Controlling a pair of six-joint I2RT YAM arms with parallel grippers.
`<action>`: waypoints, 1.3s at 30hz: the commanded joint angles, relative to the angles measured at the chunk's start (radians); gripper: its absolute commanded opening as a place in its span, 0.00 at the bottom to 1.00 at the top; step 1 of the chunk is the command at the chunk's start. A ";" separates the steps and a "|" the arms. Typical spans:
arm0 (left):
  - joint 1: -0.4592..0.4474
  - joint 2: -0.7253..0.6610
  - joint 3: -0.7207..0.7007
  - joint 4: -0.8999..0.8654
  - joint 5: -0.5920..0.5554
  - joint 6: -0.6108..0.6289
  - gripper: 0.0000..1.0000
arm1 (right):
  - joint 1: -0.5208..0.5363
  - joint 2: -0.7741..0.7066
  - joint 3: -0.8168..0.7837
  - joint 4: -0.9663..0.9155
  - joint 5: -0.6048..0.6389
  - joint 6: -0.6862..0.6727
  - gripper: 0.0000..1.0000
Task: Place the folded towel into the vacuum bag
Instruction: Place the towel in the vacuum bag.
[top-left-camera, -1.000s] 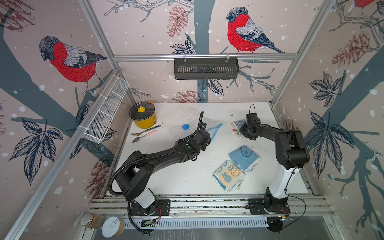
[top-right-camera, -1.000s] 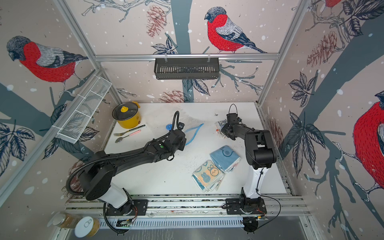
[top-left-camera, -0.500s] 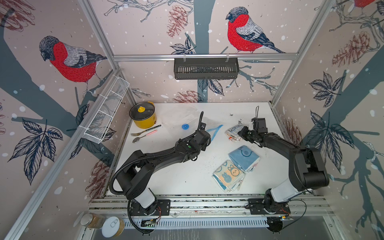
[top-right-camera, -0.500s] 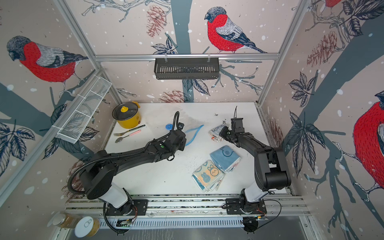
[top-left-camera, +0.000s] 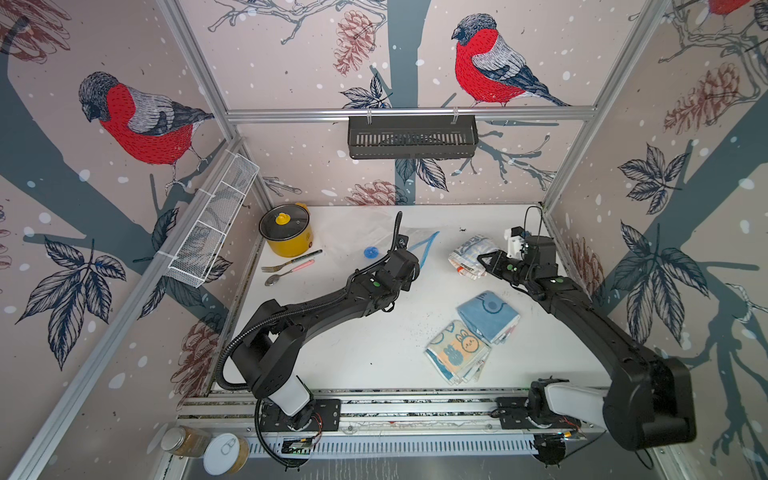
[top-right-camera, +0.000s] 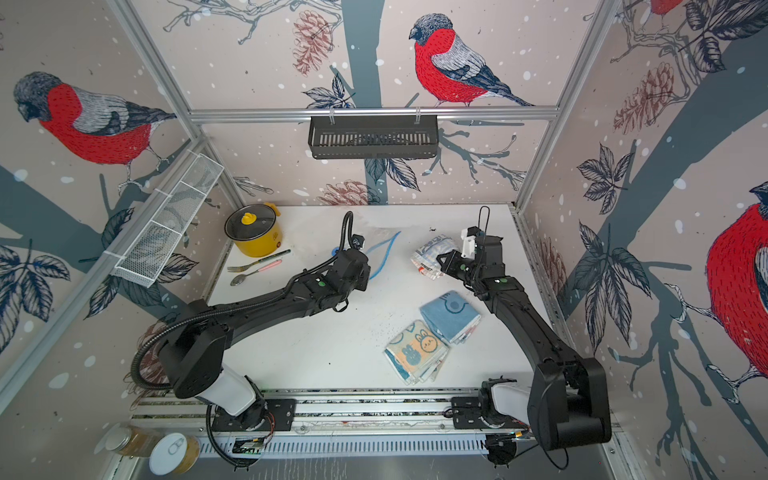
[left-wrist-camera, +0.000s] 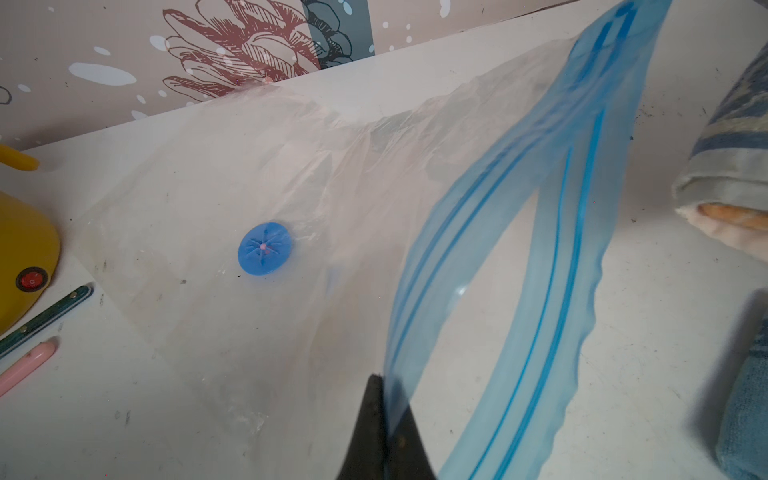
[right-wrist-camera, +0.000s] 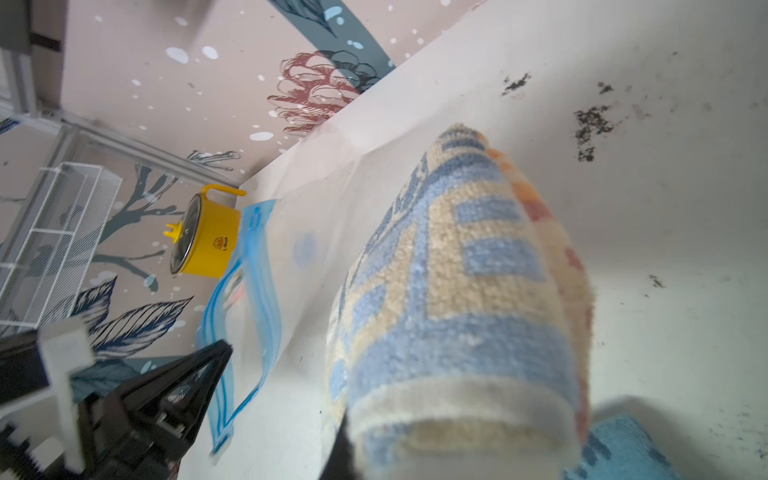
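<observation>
Towel (right-wrist-camera: 457, 291), folded into a thick wad of blue and cream checks, was clamped in the right gripper (top-left-camera: 484, 265). It appeared lifted off the table, facing the bag's mouth.

Farthest out beyond the left gripper (left-wrist-camera: 382, 415) stood a yellow pot (left-wrist-camera: 25, 249). Ahead of that gripper the clear bag (left-wrist-camera: 249, 166) lay flat on the table, and its round blue valve (left-wrist-camera: 264, 248) showed through the film. The left gripper's jaws were closed on the upper lip of the blue zip strip (left-wrist-camera: 561, 249). They lifted it so that the mouth gaped in an arch toward the right gripper, while the lower lip lay on the table.

A short stretch of bare table separated the mouth from the towel. The right gripper's jaws were shut on one end of the wad, and its free end pointed toward the opening. Behind that gripper, alongside its arm, lay a blue towel (top-left-camera: 490, 316) touching a rabbit towel (top-left-camera: 457, 353), both folded.

The towel looked light, limp and easily squashed. Held by one end it could droop or fall open, so a pinch across all layers near the fold seemed the safest hold. The bag looked thin, slick and floppy. Only the stiffer zip strip offered a firm grip, and the mouth would likely collapse if released.
</observation>
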 joint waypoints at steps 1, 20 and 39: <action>0.003 0.008 0.013 -0.001 -0.018 0.015 0.00 | 0.026 -0.064 0.020 -0.074 -0.065 -0.092 0.00; 0.042 0.014 0.015 0.067 0.245 0.117 0.00 | 0.328 -0.074 0.023 -0.123 -0.024 -0.272 0.00; 0.046 -0.008 -0.025 0.091 0.312 0.138 0.00 | 0.250 0.152 0.096 -0.004 -0.276 -0.170 0.00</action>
